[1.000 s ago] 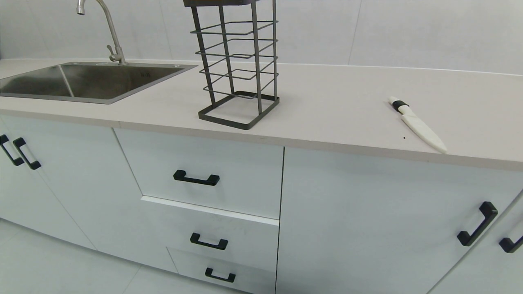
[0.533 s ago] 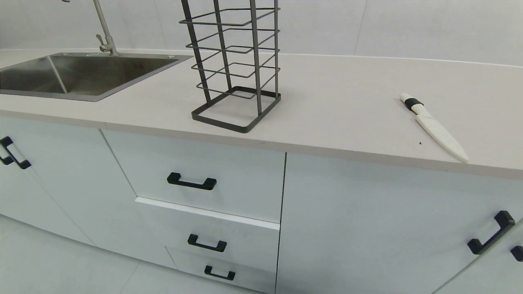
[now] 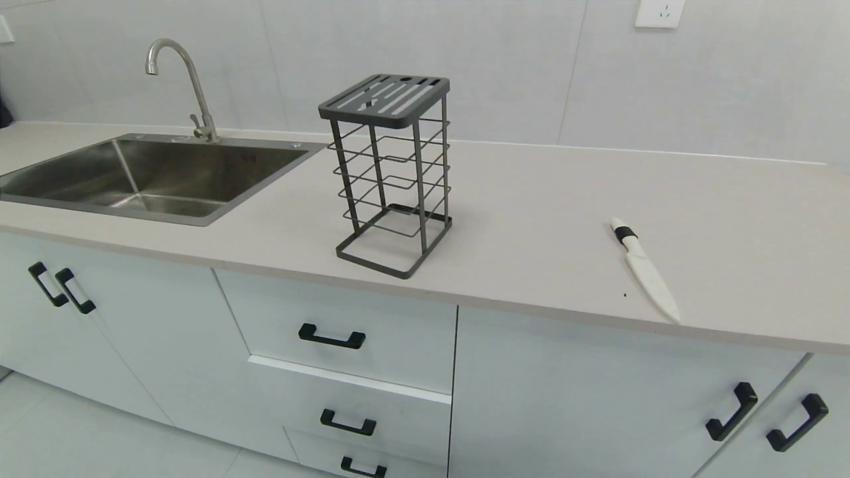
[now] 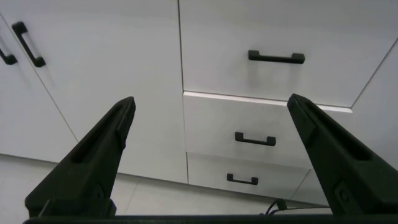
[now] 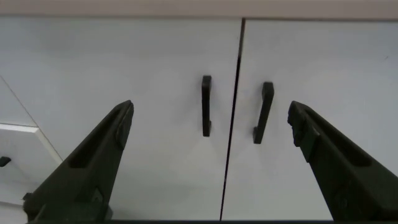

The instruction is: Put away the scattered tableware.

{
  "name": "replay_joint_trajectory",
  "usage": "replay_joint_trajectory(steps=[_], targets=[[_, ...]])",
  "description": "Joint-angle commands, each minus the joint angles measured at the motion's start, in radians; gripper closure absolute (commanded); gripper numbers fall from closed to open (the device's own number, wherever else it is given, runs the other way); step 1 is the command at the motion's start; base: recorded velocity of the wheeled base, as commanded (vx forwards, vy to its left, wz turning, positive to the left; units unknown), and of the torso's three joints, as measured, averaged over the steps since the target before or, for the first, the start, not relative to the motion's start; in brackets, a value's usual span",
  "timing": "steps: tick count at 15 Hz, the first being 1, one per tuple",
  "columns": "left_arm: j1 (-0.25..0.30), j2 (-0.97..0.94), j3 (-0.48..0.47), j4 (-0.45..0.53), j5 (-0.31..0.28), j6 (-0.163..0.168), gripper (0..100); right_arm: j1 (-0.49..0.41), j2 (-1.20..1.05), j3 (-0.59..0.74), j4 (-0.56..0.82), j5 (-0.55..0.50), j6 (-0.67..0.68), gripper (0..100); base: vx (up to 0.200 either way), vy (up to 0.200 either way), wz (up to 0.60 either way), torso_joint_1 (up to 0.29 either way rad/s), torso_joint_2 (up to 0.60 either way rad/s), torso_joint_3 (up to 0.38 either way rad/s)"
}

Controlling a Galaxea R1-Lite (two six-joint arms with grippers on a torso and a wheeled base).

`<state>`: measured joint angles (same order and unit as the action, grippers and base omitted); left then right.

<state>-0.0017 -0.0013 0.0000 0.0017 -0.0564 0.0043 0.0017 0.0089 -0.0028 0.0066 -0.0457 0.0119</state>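
Note:
A white knife with a black band on its handle lies on the counter at the right, its blade tip close to the front edge. A black wire knife rack with a slotted top stands upright at the counter's middle, with nothing in it. My left gripper hangs open down in front of the white drawers. My right gripper is open too, facing two white cabinet doors with black handles. Both grippers hold nothing and sit below counter height.
A steel sink with a curved tap is set into the counter at the left. Drawers and cabinet doors with black handles run below the counter. A wall socket sits high on the tiled wall.
The head camera has tilted upward, so the rack's slotted top, the tap and the wall socket now show. The knife and rack have not moved on the counter.

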Motion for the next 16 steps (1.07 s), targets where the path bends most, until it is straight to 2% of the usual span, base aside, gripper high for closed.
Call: replay_joint_trajectory(steps=[1,4,8,9,11,16], targets=[[0.000,0.001,0.000,0.000,0.000,0.000,0,0.000,0.000,0.000,0.000,0.000,0.000,0,0.000,0.000,0.00,0.144,-0.47,-0.232],[0.000,0.001,0.000,0.000,0.000,0.000,0,0.000,0.000,0.000,0.000,0.000,0.002,0,0.000,0.000,0.00,0.128,-0.49,-0.225],[0.000,0.001,0.000,0.000,0.000,0.000,0,0.001,0.000,0.000,0.001,0.000,0.002,0,0.000,0.000,0.00,0.373,-0.48,-0.238],[0.000,0.003,0.000,0.000,0.000,0.000,0,0.001,0.000,0.000,0.000,0.000,0.003,0,0.000,0.000,-0.60,0.193,-0.32,-0.149],[0.000,0.001,0.000,0.000,0.000,0.000,0,0.001,0.000,0.000,0.000,0.000,0.002,0,0.000,0.000,-0.60,0.083,-0.14,-0.061],[0.000,0.001,0.000,0.000,0.001,0.000,0,0.001,0.000,0.000,0.000,0.000,0.000,0,0.000,0.000,0.00,0.000,0.00,0.000]])
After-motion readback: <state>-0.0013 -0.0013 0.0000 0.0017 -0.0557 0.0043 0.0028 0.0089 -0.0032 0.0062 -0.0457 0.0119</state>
